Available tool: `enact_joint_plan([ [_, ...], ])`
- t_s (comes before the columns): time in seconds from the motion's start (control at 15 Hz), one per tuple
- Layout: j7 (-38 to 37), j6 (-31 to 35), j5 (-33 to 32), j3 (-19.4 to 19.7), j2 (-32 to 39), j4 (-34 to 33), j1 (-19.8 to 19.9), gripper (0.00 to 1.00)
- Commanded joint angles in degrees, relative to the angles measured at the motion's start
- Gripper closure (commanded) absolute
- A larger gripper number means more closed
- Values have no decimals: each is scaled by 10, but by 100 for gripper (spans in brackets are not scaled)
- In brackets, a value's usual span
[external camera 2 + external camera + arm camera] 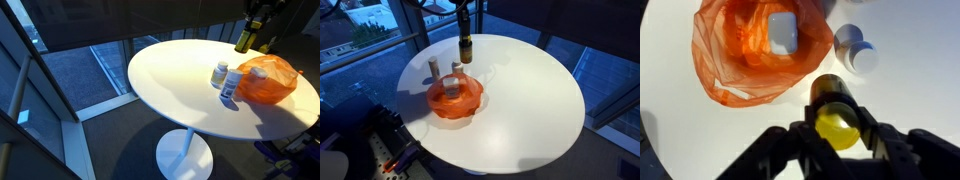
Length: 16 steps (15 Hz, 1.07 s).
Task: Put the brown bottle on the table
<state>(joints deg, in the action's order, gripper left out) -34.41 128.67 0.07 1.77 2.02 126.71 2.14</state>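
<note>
Gripper (465,38) holds brown bottle (466,53) upright, cap (835,127) upward.

Round white table (540,100), smooth and plain, spread wide below the gripper (837,125). Directly on it, ahead of the gripper and off to the left in the wrist view, translucent orange plastic bag (740,65). Just ahead and slightly right there, two white bottles (847,38), upright, close together, just beside the bag. In both exterior views, grouped toward one side of the top
</note>
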Motion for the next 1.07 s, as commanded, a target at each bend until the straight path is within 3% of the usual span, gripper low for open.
enact_joint_plan([
  [0.0,-38,13,-16,3,59,-54,-8,80],
  [0.53,-44,32,-19,26,159,-111,-22,80],
  [1.0,-1,86,-30,41,200,-99,-28,80],
])
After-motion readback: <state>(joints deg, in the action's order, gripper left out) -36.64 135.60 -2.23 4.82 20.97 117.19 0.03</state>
